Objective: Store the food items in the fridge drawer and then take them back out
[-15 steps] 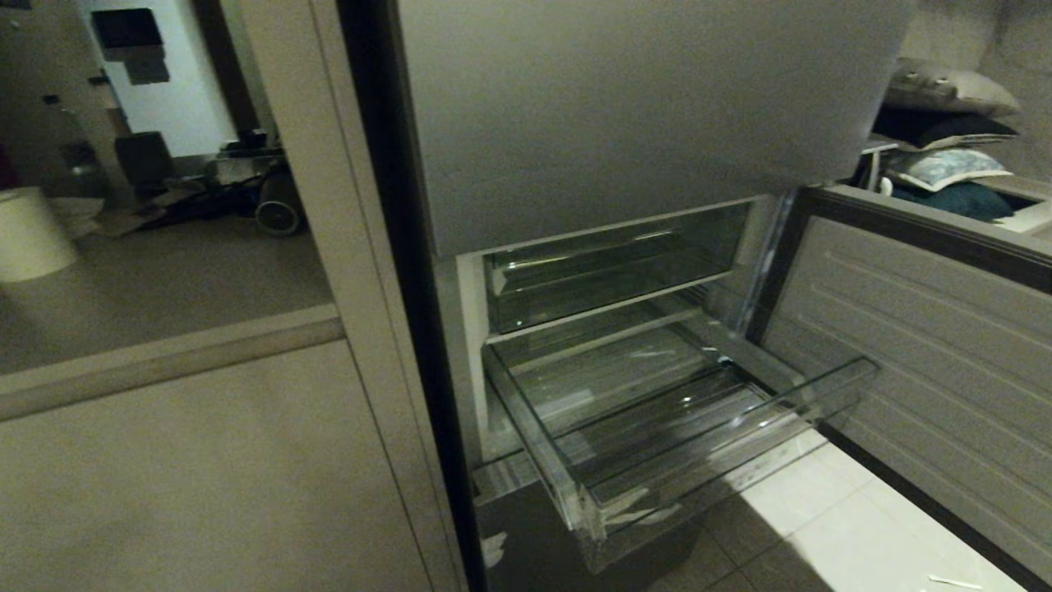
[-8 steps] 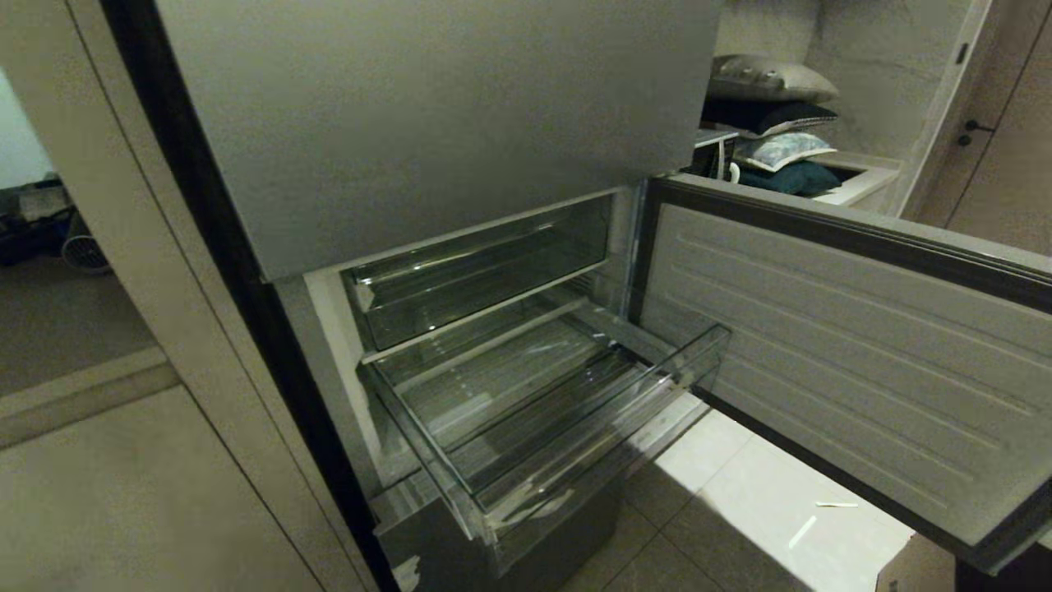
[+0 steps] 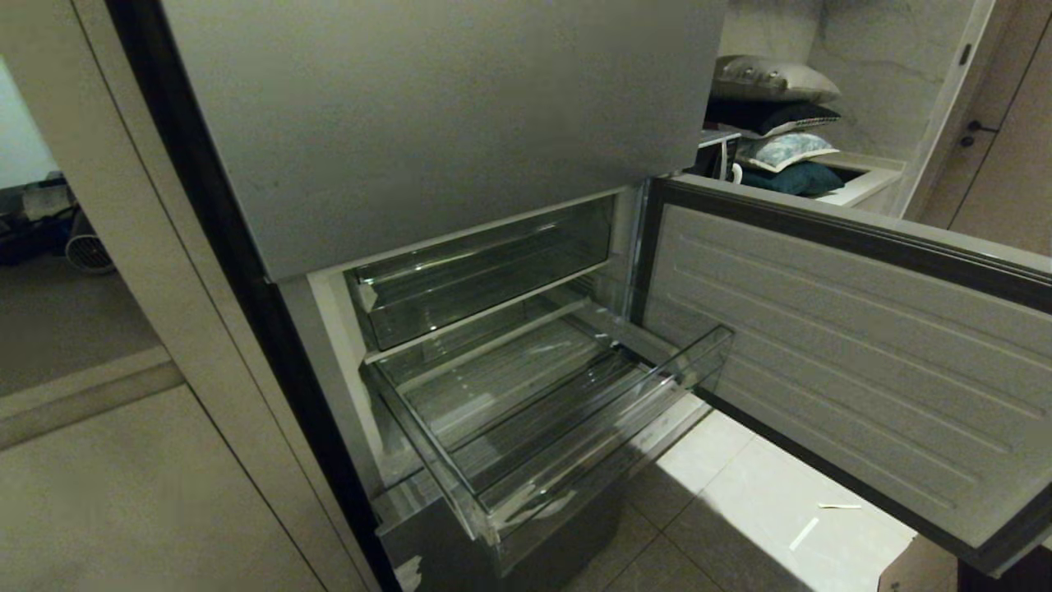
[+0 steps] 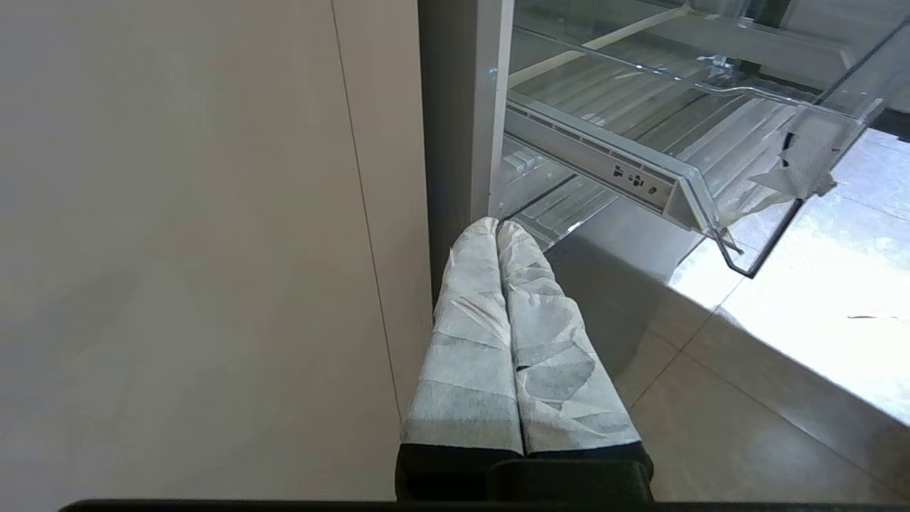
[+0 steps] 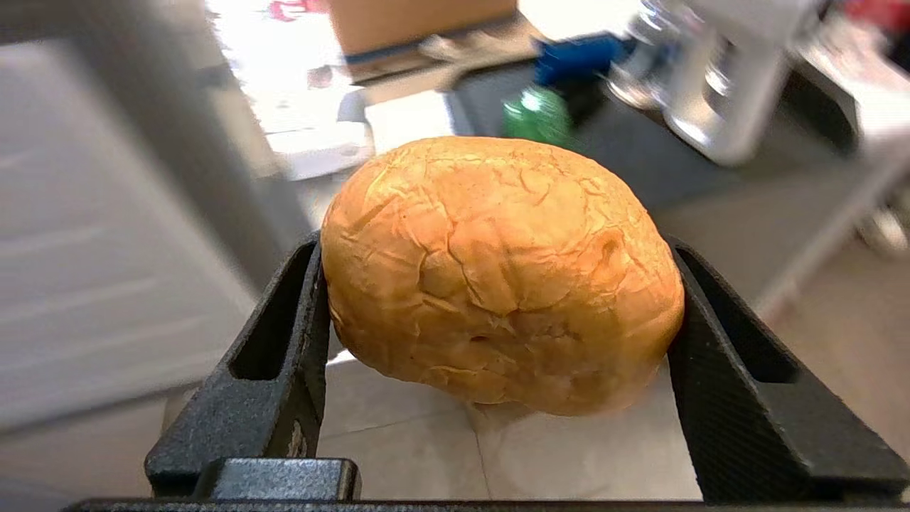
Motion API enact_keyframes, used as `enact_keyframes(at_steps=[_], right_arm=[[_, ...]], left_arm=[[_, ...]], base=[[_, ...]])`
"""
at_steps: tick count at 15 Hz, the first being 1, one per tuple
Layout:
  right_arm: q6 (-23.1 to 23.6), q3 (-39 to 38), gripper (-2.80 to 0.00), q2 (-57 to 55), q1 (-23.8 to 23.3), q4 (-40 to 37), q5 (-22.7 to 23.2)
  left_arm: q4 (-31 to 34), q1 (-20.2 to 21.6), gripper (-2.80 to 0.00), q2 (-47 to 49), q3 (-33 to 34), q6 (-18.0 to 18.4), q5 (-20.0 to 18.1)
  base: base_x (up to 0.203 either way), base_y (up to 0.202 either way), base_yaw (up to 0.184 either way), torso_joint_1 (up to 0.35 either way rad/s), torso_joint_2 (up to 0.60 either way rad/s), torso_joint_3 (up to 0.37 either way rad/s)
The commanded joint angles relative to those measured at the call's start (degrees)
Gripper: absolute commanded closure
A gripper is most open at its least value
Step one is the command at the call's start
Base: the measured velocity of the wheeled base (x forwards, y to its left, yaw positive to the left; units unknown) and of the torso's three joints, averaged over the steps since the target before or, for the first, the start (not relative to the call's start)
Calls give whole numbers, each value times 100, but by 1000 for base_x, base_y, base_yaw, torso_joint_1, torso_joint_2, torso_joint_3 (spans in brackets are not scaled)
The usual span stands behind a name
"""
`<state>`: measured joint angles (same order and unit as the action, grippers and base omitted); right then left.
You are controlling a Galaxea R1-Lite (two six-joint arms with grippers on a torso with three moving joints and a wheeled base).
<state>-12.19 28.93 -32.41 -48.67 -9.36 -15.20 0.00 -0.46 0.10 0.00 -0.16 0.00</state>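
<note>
The orange-brown bread roll (image 5: 501,274) sits clamped between the 2 black fingers of the right gripper (image 5: 498,334), held in the air over pale floor tiles, with a cluttered room blurred behind it; neither the roll nor this gripper shows in the head view. The fridge drawer (image 3: 575,460) is pulled out, clear and with nothing in it, its ribbed floor bare and torn white sticker scraps on its front lip; the shallower tray (image 3: 485,279) above it is also bare. The other food item, the dark-green one, is nowhere in sight. The left gripper (image 4: 498,227) hangs low beside the fridge's edge, its 2 wrapped fingers pressed together and holding nothing. The step in hand looks like carrying the roll to the drawer. To do it well, bring the roll in from above the drawer, clear of the open door (image 3: 863,345) on the right, lower it close to the ribbed floor, and only then let go, so it does not roll
</note>
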Motion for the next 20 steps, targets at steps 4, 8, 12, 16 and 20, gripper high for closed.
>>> enact_keyframes(at_steps=[4,8,12,16,20], right_arm=[[-50,-163,0,-1854,-2249,1182,1225],[-38,-161,0,-3840,-3465,2927,1761],[16,41,0,-5491,-4068,3990,2149],[30,495,0,-6796,-4431,4707,2226],[36,1338,0,-7765,-4644,4759,2232]], left_arm=[[0,2,0,8,0,-2,0],[0,2,0,8,0,-2,0],[0,2,0,8,0,-2,0],[0,2,0,8,0,-2,0],[0,2,0,8,0,-2,0]], base=[[0,0,0,0,0,0],[0,0,0,0,0,0],[0,0,0,0,0,0],[0,0,0,0,0,0],[0,0,0,0,0,0]])
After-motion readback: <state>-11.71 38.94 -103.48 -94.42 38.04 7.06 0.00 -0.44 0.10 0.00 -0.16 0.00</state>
